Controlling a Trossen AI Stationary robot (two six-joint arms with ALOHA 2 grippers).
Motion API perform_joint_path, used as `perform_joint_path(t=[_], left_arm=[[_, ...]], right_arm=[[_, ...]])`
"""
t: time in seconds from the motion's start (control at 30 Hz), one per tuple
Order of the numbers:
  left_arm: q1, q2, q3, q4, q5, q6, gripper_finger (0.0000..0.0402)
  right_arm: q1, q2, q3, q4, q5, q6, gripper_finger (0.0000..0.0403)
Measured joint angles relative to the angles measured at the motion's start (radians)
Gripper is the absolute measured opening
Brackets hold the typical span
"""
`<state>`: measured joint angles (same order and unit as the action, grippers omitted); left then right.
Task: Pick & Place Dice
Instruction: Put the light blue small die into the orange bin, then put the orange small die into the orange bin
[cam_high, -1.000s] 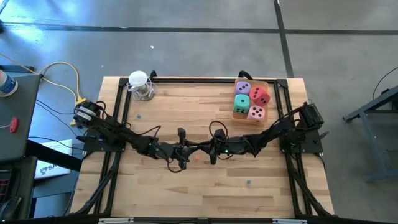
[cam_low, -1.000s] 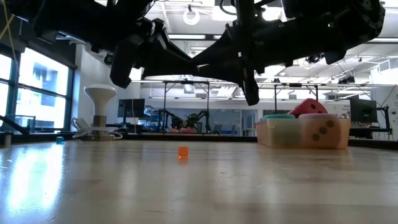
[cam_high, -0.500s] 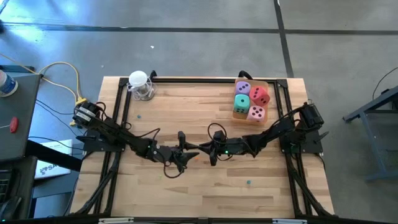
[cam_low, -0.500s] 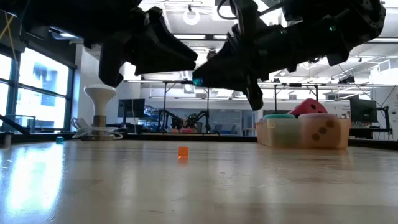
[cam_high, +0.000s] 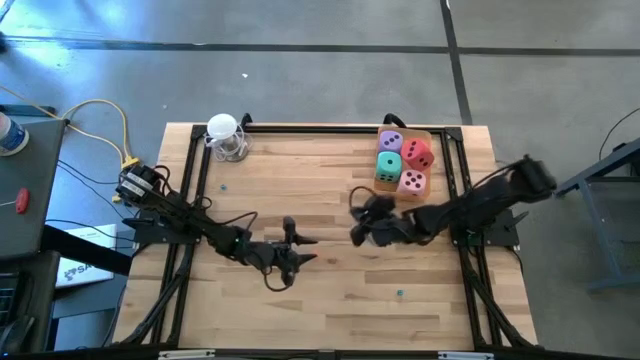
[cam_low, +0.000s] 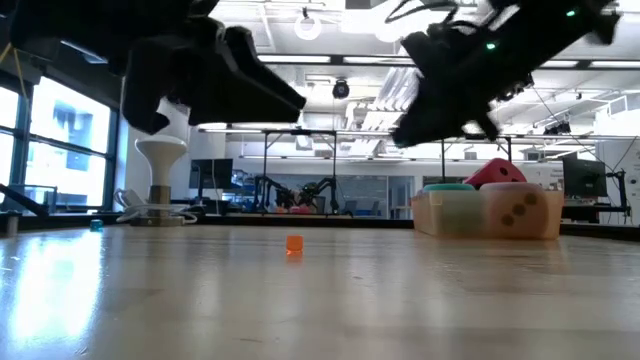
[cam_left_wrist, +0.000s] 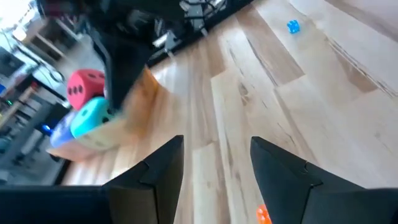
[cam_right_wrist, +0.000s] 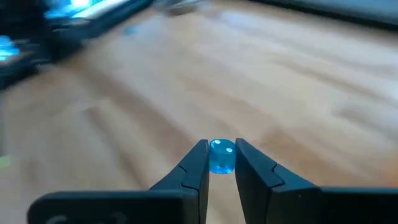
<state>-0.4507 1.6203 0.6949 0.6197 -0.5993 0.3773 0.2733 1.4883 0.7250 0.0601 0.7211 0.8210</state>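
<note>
We find the right pincer (cam_right_wrist: 222, 149) closed on a tiny blue cube (cam_right_wrist: 222, 157), which sits pinched between its two fingertips and clear of the counter (cam_high: 320, 170). In the high view this right pincer (cam_high: 360, 224) hangs over the middle of the counter, a little toward the right edge.

From there the dice lie toward the far right corner. They are packed together in a shallow clear bin (cam_low: 485, 228): the purple die (cam_high: 390, 141) nearest the far edge, the red die (cam_high: 418, 152) beside it, the mint green die (cam_high: 388, 166) and the pink die (cam_high: 411, 181) on the side facing the pincer. The mint green and pink dice are the near ones, just beyond the pincer's reach as it stands. We judge the right arm much the nearer to the bin. Any move to the dice would run from the pincer toward that corner, and the blue cube would have to be released first.

The left pincer (cam_left_wrist: 214, 146) is open and empty, its fingers well spread. It waits over the middle of the counter (cam_high: 300, 248), toward the near edge and well apart from the bin. A small orange bead (cam_low: 294, 244) lies on the wood below it.
</note>
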Motion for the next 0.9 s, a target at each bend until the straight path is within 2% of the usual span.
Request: perform_joint_path(t=[0.1, 0.2, 0.3, 0.5, 0.73, 0.9], left_arm=[[0.0, 0.0, 0.0, -0.021, 0.001, -0.058, 0.0177], [0.002, 0.0, 0.0, -0.021, 0.043, -0.102, 0.0177], [0.007, 0.0, 0.0, -0.021, 0.111, -0.129, 0.0177], [0.008, 0.0, 0.0, -0.021, 0.144, -0.227, 0.0177], [0.002, 0.0, 0.0, -0.043, 0.144, -0.364, 0.0177], [0.003, 0.0, 0.0, -0.147, 0.143, -0.411, 0.0177]], right_arm=[[-0.013, -0.077, 0.0, -0.214, 0.088, 0.117, 0.005], [-0.066, -0.121, 0.0, -0.398, 0.095, 0.234, 0.005], [-0.129, -0.113, 0.0, -0.501, 0.061, 0.305, 0.005], [-0.225, -0.092, 0.0, -0.534, 0.032, 0.289, 0.0067], [-0.276, -0.092, 0.0, -0.535, -0.013, 0.252, 0.0149], [-0.268, -0.102, 0.0, -0.526, 0.028, 0.186, 0.0208]])
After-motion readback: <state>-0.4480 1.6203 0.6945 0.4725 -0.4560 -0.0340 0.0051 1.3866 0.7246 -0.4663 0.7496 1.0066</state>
